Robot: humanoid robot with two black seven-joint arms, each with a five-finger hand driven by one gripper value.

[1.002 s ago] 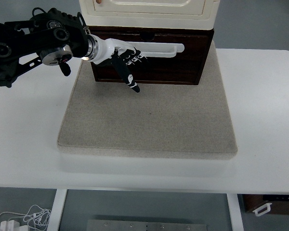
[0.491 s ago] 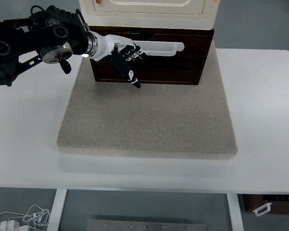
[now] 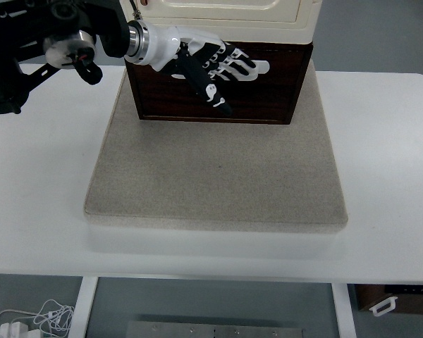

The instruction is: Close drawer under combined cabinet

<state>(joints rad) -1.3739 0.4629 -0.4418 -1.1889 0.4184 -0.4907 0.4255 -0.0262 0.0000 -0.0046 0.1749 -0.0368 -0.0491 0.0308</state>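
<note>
A dark brown wooden drawer (image 3: 254,95) sits under a cream cabinet (image 3: 225,17) at the back of a grey mat (image 3: 218,176). Its front stands nearly flush under the cabinet, with a white handle (image 3: 257,69) across it. My left hand (image 3: 222,70) comes in from the upper left. Its fingers are stretched out flat over the drawer front and the handle, holding nothing. The thumb (image 3: 215,95) points down and to the right. The right arm does not show.
The mat lies on a white table (image 3: 388,155). White cables (image 3: 35,320) lie on the floor at the bottom left. A brown box with a white handle (image 3: 395,299) shows at the bottom right.
My left hand has moved up and to the right and its fingers have straightened out along the drawer front. The drawer has not moved.
</note>
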